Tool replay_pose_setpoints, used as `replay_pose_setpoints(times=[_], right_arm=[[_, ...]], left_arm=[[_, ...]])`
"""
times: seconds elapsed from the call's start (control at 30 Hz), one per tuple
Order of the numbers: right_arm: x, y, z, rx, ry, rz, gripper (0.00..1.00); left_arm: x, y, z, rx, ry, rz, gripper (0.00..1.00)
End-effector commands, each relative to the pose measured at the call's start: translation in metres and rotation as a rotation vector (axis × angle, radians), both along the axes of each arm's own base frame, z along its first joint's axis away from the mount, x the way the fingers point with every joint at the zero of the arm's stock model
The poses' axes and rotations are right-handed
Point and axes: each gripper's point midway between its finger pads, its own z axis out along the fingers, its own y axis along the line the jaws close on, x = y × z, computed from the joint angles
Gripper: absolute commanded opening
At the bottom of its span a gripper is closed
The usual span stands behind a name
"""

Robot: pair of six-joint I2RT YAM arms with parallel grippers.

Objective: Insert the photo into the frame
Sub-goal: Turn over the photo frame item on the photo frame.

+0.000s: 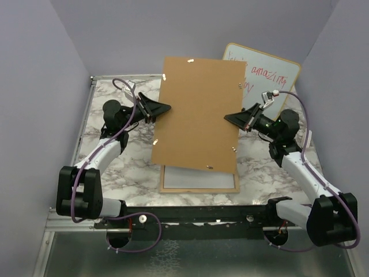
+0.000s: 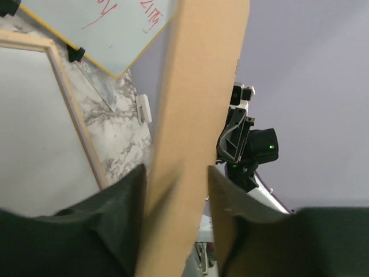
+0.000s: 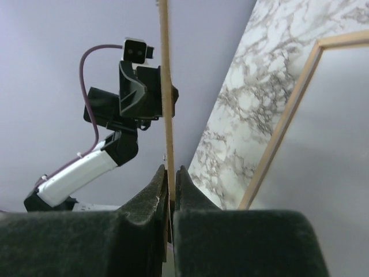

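Observation:
A plain brown backing board [image 1: 199, 112] hangs tilted above the table between both arms. My right gripper [image 1: 229, 118] is shut on its right edge; in the right wrist view the fingers [image 3: 171, 170] pinch the thin board [image 3: 164, 69] edge-on. My left gripper [image 1: 164, 107] is at the board's left edge. Its jaws [image 2: 176, 173] stand apart, with the board [image 2: 202, 86] passing loosely between them. The frame [image 1: 199, 189] lies flat on the table under the board, its light wood rail [image 2: 72, 121] [image 3: 288, 121] around a pale inside. The photo is out of view.
A wood-rimmed whiteboard [image 1: 271, 75] with red writing leans at the back right, behind the right arm. The marble tabletop [image 1: 109, 173] has purple walls on three sides. The lifted board covers most of the frame.

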Motion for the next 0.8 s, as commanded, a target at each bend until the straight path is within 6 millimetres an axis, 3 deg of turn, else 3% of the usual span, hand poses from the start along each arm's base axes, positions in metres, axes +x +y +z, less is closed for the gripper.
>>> replay_pose_setpoints(times=[0.0, 0.13, 0.43, 0.63, 0.77], right_arm=[[0.002, 0.002, -0.036, -0.052, 0.036, 0.024, 0.01], [0.001, 0.001, -0.053, -0.077, 0.086, 0.029, 0.01], [-0.004, -0.001, -0.084, -0.109, 0.130, 0.070, 0.01], [-0.006, 0.000, -0.102, -0.098, 0.156, 0.098, 0.01], [-0.005, 0.001, -0.110, -0.090, 0.181, 0.104, 0.01]], left_arm=[[0.006, 0.008, -0.030, 0.049, 0.004, 0.053, 0.59], [0.014, 0.020, -0.075, 0.133, 0.087, 0.118, 0.72], [0.020, 0.045, -0.144, 0.403, 0.217, 0.206, 0.78], [0.017, 0.057, -0.165, 0.537, 0.240, 0.218, 0.79], [0.013, 0.063, -0.191, 0.575, 0.306, 0.234, 0.79]])
